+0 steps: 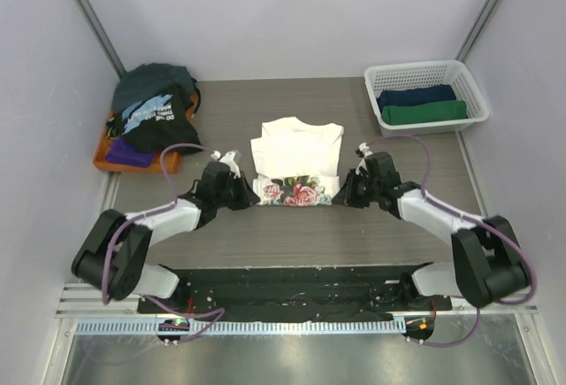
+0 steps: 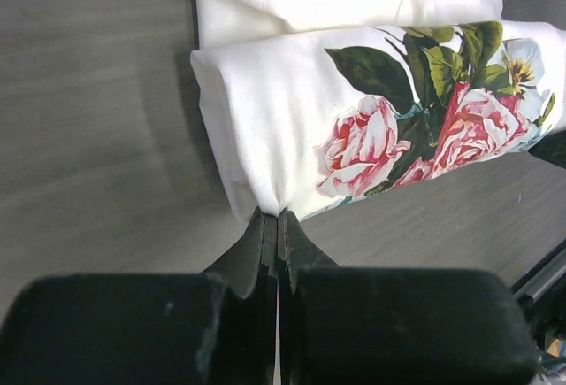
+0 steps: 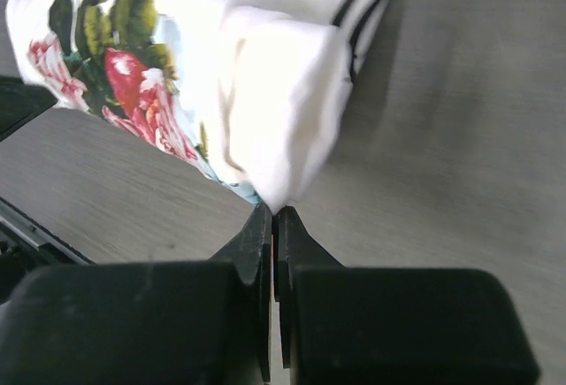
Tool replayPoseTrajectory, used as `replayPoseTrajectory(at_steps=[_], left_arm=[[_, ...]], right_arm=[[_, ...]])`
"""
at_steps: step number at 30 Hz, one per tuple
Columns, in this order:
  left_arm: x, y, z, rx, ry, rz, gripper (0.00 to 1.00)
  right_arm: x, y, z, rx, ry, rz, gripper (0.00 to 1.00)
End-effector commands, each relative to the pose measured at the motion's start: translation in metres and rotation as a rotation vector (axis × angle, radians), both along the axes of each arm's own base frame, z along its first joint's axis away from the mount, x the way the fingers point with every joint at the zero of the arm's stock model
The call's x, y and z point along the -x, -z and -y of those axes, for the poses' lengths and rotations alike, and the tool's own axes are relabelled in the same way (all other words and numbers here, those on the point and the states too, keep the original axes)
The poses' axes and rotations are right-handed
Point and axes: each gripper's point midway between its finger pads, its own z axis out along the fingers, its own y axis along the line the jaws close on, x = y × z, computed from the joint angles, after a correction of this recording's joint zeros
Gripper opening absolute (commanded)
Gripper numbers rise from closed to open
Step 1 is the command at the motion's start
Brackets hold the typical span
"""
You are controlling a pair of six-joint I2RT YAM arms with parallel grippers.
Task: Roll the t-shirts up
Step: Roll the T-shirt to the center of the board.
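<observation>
At table centre, two pairs of jaws pinch one half-rolled cream t-shirt [image 1: 296, 144].

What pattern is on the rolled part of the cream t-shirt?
Pink roses with green leaves on the cream t-shirt; clearest in the left wrist view.

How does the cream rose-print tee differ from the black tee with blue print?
Colour: the cream rose-print tee is pale with pink roses; the black tee has pale-blue lettering.
Pose: the cream tee lies mid-table, near edge rolled; the black tee sits crumpled atop the pile on the orange tray.
Contact: left claw and right claw pinch the cream tee's roll; nothing touches the black tee.
Both are outside the white basket.
</observation>
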Motion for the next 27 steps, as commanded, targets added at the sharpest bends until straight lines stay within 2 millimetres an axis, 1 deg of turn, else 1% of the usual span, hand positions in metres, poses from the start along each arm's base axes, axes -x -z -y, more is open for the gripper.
replayPoseTrajectory(at_steps=[1, 2, 3, 4, 5, 6, 9, 12, 13, 14, 16, 17, 20, 21, 22, 25, 27], left_arm=[[0.049, -0.017, 0.006, 0.03, 0.028, -0.013, 0.0], [0.058, -0.013, 0.004, 0.02, 0.032, -0.03, 0.0], [0.065, -0.012, 0.002, 0.024, 0.023, -0.043, 0.0], [0.072, -0.01, -0.001, 0.019, 0.022, -0.062, 0.0], [0.079, -0.014, -0.001, 0.033, 0.028, -0.051, 0.0], [0.085, -0.011, -0.004, 0.029, 0.024, -0.068, 0.0], [0.096, -0.014, -0.008, 0.04, 0.02, -0.077, 0.0], [0.103, -0.013, -0.012, 0.018, 0.017, -0.116, 0.0], [0.104, -0.015, -0.01, 0.023, 0.027, -0.121, 0.0], [0.105, -0.013, -0.01, 0.019, 0.029, -0.138, 0.0], [0.103, -0.017, -0.006, 0.022, 0.035, -0.15, 0.01], [0.102, -0.017, -0.005, 0.02, 0.038, -0.154, 0.01], [0.096, -0.022, 0.002, 0.025, 0.054, -0.153, 0.02], [0.094, -0.022, 0.004, 0.025, 0.057, -0.154, 0.02], [0.091, -0.028, 0.007, 0.033, 0.06, -0.145, 0.02], [0.087, -0.034, 0.012, 0.045, 0.069, -0.144, 0.02], [0.086, -0.036, 0.015, 0.048, 0.075, -0.159, 0.02]], right_arm=[[0.056, 0.007, 0.017, 0.007, 0.042, -0.098, 0.01], [0.064, 0.007, 0.017, -0.003, 0.036, -0.105, 0.01], [0.077, 0.007, 0.019, -0.016, 0.048, -0.116, 0.01], [0.082, 0.006, 0.02, -0.023, 0.049, -0.121, 0.01], [0.089, 0.006, 0.021, -0.028, 0.048, -0.13, 0.01], [0.096, 0.001, 0.022, -0.044, 0.051, -0.119, 0.01], [0.102, -0.009, 0.022, -0.074, 0.058, -0.104, 0.01], [0.104, -0.009, 0.021, -0.074, 0.053, -0.124, 0.01], [0.105, -0.007, 0.02, -0.067, 0.048, -0.138, 0.01], [0.102, -0.008, 0.02, -0.066, 0.05, -0.137, 0.01], [0.1, -0.009, 0.019, -0.058, 0.041, -0.14, 0.01], [0.097, -0.012, 0.018, -0.059, 0.038, -0.133, 0.01], [0.095, -0.014, 0.017, -0.055, 0.029, -0.138, 0.01], [0.095, -0.013, 0.016, -0.054, 0.028, -0.143, 0.01], [0.096, -0.012, 0.016, -0.055, 0.021, -0.151, 0.01], [0.097, -0.01, 0.014, -0.061, 0.011, -0.162, 0.01], [0.098, -0.009, 0.012, -0.063, 0.002, -0.174, 0.01]])
